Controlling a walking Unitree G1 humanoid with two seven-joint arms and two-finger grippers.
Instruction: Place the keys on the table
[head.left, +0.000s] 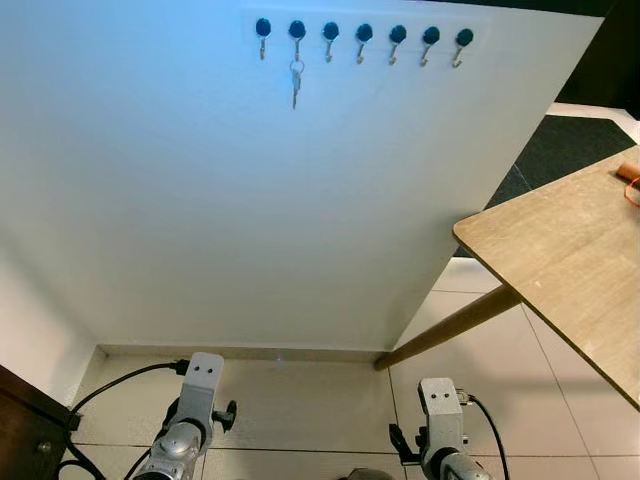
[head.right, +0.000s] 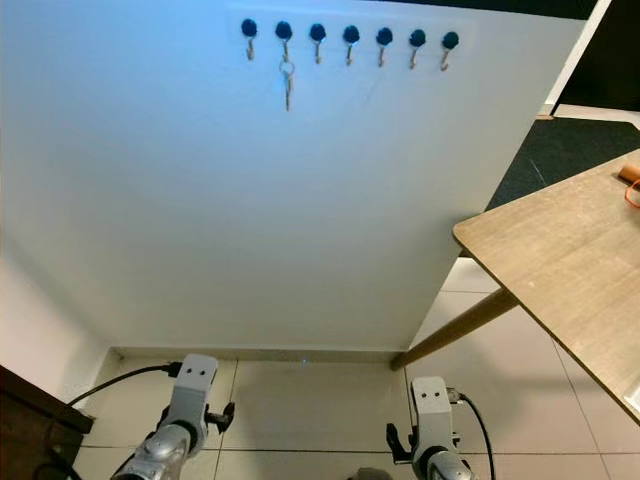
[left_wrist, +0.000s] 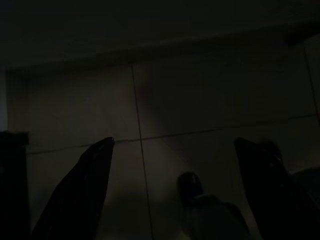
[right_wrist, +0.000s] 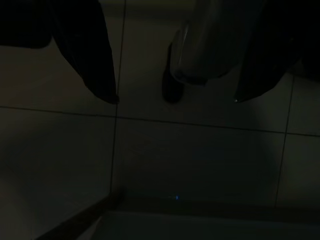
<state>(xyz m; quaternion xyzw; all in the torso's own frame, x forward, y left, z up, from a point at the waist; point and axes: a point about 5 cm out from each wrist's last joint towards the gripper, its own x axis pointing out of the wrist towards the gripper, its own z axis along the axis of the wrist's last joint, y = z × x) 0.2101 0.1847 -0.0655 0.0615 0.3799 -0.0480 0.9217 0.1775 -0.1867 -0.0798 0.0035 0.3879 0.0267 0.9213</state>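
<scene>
A small bunch of silver keys (head.left: 296, 82) hangs from the second hook from the left in a row of several dark-knobbed hooks (head.left: 364, 38), high on the white wall panel. The light wooden table (head.left: 560, 250) stands to the right, one corner pointing toward the wall. Both silver arms hang low, the left arm (head.left: 190, 420) and the right arm (head.left: 440, 430), far below the keys. In the dark wrist views my left gripper (left_wrist: 175, 165) and my right gripper (right_wrist: 175, 100) are open over the tiled floor, with nothing between the fingers.
An orange object (head.left: 630, 182) lies at the table's far right edge. A slanted table leg (head.left: 450, 327) reaches the floor near the wall's corner. A dark cabinet (head.left: 25, 425) stands at the lower left, and a dark mat (head.left: 570, 150) lies beyond the table.
</scene>
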